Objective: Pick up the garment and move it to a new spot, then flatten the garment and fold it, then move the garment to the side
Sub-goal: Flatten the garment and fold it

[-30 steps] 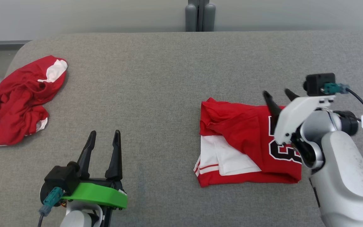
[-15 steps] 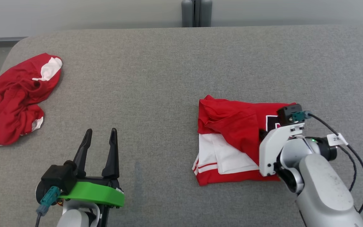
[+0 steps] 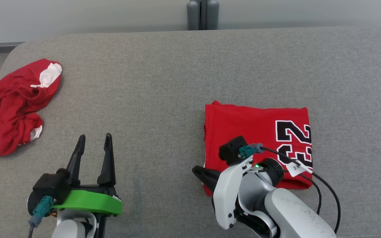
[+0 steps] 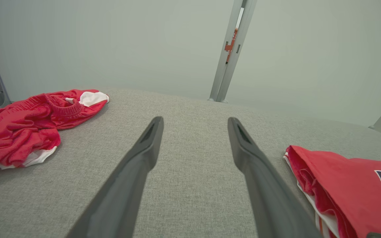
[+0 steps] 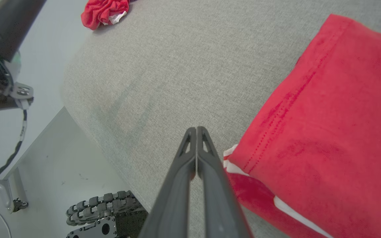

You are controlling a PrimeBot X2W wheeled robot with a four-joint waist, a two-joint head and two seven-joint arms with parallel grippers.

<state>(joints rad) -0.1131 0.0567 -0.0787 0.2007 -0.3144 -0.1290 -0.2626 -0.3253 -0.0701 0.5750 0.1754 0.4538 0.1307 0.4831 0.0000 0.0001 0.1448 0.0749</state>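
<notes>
We see the folded garment (image 3: 256,132) lying flat on the right half of the grey desk (image 3: 164,82), a neat red rectangle with the black number 23 near its right edge. A strip of white trim shows at its near-left corner in the right wrist view.

The right pincer (image 3: 197,172) is closed, its 2 dark fingers pressed together with nothing between them. Its tips point to the left, low over bare desk fabric just beside that near-left corner. We cannot tell whether the fingers touch the cloth.

The left pincer (image 3: 94,136) hovers at the lower left with its 2 fingers spread wide and empty. It points toward the far edge of the desk, well apart from the folded garment.

A crumpled red garment (image 3: 12,105) with white patches sits at the far-left edge of the desk, well apart from both pincers. A grey post (image 3: 202,15) stands upright behind the middle of the far edge.
</notes>
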